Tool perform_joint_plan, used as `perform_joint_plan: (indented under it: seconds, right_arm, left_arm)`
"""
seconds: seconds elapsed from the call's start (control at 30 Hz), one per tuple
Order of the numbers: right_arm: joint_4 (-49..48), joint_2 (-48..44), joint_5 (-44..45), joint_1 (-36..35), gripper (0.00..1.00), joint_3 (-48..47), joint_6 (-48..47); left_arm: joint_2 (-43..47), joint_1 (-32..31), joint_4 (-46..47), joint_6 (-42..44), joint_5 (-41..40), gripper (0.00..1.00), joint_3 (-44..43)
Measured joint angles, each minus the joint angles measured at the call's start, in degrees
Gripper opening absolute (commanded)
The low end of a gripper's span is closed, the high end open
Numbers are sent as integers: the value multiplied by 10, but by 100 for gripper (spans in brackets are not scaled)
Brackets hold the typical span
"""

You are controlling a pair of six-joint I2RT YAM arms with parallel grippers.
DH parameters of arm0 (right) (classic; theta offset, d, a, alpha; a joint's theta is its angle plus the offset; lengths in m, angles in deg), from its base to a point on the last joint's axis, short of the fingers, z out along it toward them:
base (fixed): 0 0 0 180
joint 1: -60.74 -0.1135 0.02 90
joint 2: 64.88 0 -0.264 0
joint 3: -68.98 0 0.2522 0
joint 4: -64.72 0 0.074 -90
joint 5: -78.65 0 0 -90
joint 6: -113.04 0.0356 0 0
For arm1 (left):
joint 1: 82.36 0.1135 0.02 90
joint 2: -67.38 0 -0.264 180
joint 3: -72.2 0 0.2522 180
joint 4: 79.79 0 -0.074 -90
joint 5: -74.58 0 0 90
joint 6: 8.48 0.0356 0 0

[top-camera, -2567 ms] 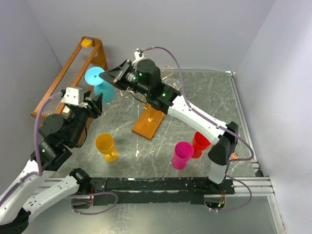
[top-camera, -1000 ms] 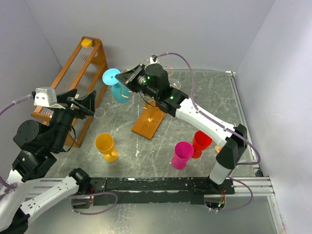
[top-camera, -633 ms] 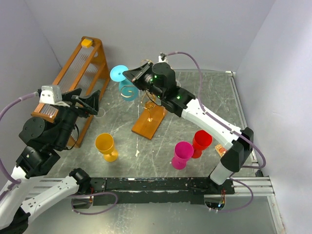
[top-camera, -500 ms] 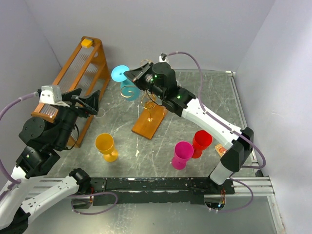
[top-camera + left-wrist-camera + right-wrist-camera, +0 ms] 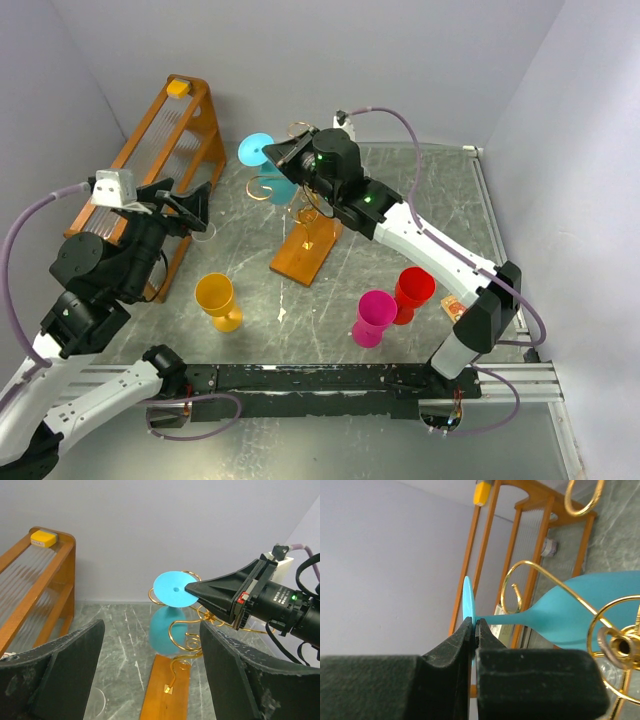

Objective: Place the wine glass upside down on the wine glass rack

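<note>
My right gripper (image 5: 273,154) is shut on the foot rim of a teal wine glass (image 5: 279,187) and holds it upside down in the air. The bowl hangs among the left scroll arms of the gold wire wine glass rack (image 5: 312,205), which stands on a brown wooden base (image 5: 304,254). In the right wrist view the jaws (image 5: 475,626) pinch the thin foot, and the stem runs out to the bowl (image 5: 582,615) behind a gold curl (image 5: 536,569). The left wrist view shows the glass (image 5: 167,629) touching the rack (image 5: 187,639). My left gripper (image 5: 187,211) is open and empty, left of the rack.
A tall orange-brown wooden frame (image 5: 150,150) stands at the back left with a yellow block on top. A yellow cup (image 5: 217,298) stands at the front left. A magenta cup (image 5: 375,315) and a red cup (image 5: 412,290) stand at the front right.
My right gripper has carried the teal glass to the right, from beside the wooden frame into the rack's left scroll arms. My left arm has risen and shifted slightly left, still open.
</note>
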Motion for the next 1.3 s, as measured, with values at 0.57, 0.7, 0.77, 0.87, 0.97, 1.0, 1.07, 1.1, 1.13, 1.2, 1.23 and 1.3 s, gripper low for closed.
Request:
perform_joint_plan:
  seconds: [0.57, 0.7, 0.77, 0.87, 0.97, 1.0, 1.07, 1.1, 1.13, 1.2, 1.23, 1.3]
  right_arm:
    - [-31, -5, 29, 1, 0, 14, -34]
    - [-39, 11, 33, 2, 0, 3, -47]
    - [-42, 20, 35, 3, 0, -2, -52]
    - [-44, 29, 33, 5, 0, -8, -57]
    - [-47, 40, 22, 8, 0, -18, -62]
    - [-47, 47, 15, 10, 0, -25, -64]
    - [-49, 55, 6, 12, 2, -32, -68]
    - [-49, 58, 1, 14, 3, -35, -69]
    - [-49, 61, -5, 16, 3, -36, -71]
    - [-49, 63, -13, 17, 3, -36, -72]
    - [-49, 64, -16, 17, 4, -36, -73]
    - [-49, 65, -26, 17, 4, -37, -74]
  left_arm:
    - [-20, 0, 1, -1, 1, 86, -18]
    - [-20, 0, 1, -1, 2, 86, -20]
    - [-20, 0, 1, -2, 2, 86, -20]
    - [-20, 0, 1, -3, 2, 86, -20]
    - [-21, 0, 1, -6, 2, 86, -20]
    - [-21, 0, 1, -6, 2, 86, -20]
    - [-21, 0, 1, -7, 2, 86, -20]
    - [-21, 0, 1, -8, 2, 86, -20]
    - [-21, 0, 1, -9, 2, 85, -20]
    - [-20, 0, 1, -11, 2, 85, -20]
    - [-20, 0, 1, -11, 2, 85, -20]
    - [-19, 0, 1, -12, 2, 85, -20]
